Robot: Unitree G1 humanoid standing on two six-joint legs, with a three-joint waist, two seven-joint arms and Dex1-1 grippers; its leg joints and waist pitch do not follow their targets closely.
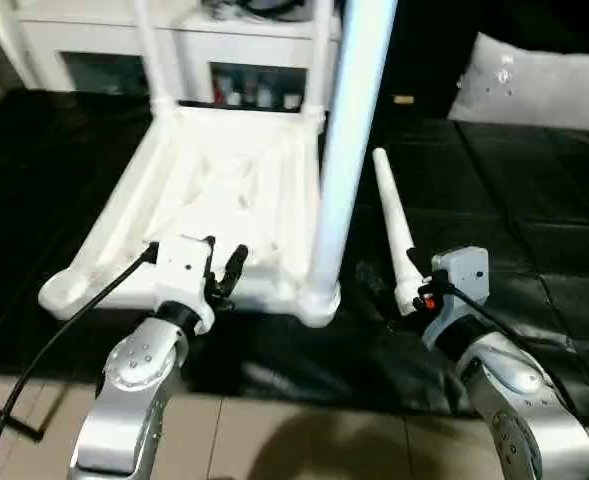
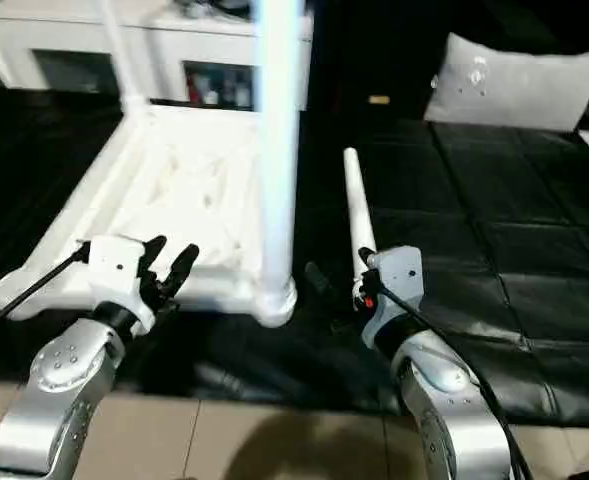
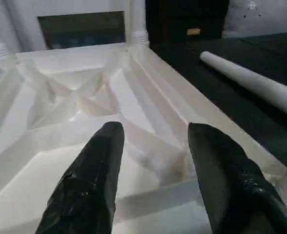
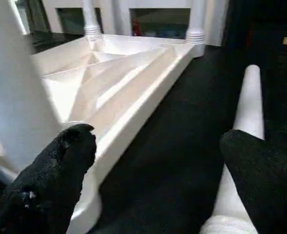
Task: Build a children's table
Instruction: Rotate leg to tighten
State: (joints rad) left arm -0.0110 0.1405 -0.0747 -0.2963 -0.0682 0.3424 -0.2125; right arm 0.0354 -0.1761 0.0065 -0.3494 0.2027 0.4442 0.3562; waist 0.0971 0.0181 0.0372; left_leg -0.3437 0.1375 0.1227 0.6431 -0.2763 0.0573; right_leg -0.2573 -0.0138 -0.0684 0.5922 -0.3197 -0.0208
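Three legs stand in your upside-down table top [image 1: 224, 190], one leg [image 1: 394, 235] lies loose on the black mat [image 1: 514, 200], and both jaws are spread, holding nothing.

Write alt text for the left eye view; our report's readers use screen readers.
An upside-down white table top lies on a black mat with three legs standing in its corner sockets, the nearest leg rising out of frame. A fourth leg lies loose on the mat beside the right gripper, jaws open. The left gripper hovers at the top's near edge.
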